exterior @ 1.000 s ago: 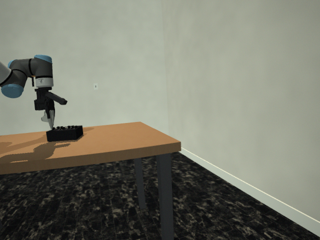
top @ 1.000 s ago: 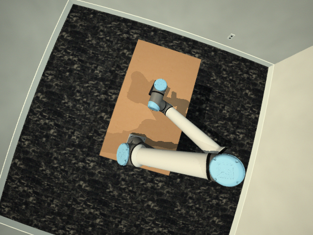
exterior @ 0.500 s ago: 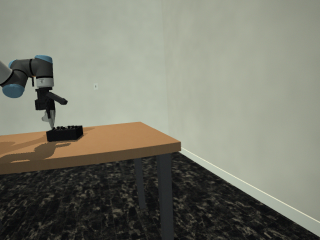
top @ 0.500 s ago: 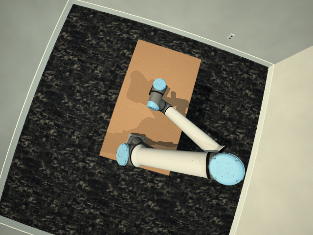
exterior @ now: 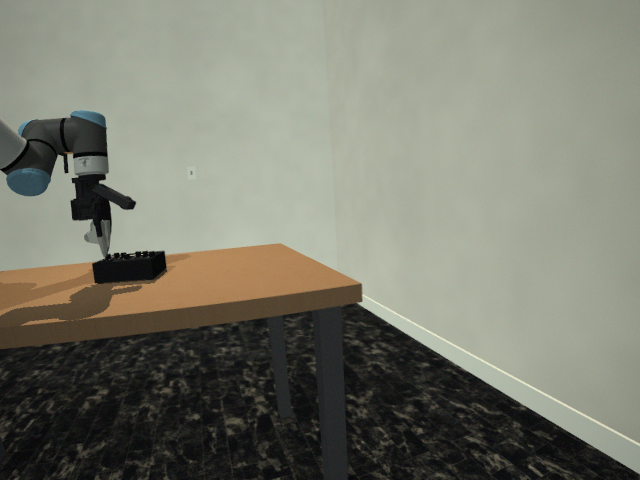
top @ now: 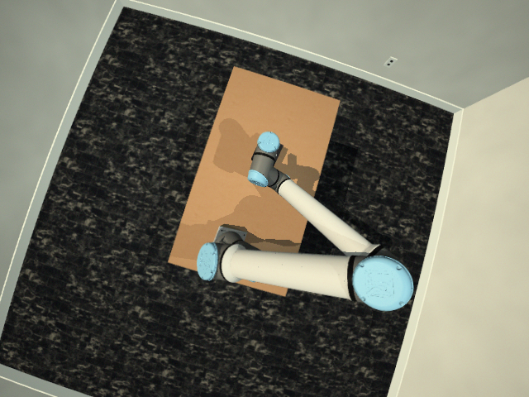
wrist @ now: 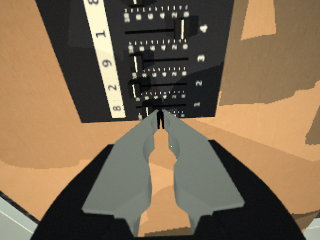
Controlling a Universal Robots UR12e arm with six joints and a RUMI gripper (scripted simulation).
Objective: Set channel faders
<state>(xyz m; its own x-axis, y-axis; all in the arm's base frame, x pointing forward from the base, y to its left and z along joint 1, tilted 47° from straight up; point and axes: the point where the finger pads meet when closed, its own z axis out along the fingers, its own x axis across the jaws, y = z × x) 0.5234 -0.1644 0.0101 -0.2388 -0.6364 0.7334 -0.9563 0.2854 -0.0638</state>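
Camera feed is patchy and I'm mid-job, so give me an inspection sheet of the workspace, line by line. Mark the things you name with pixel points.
Surface: tan tabletop (top: pixel 273 92) (exterior: pixel 232 273), crossed by the arm's shadows.
Job's things: black lighting desk (exterior: pixel 124 271) (wrist: pixel 75 75) with numbered tape (wrist: pixel 106 63); channel 4's fader (wrist: pixel 182 29) sits near the 0 end, channel 3's fader (wrist: pixel 138 63) near the 10 end. Master fader not identifiable.
Clutter: nothing seen.
End effector (exterior: pixel 105 255) (wrist: pixel 160 111): shut, nothing held, tips by channel 1's fader (wrist: pixel 148 111); contact unclear.
Cables: nothing seen.
Surroundings: dark patterned floor (top: pixel 128 213) (exterior: pixel 180 403), pale walls (top: pixel 256 26) (exterior: pixel 465 155).
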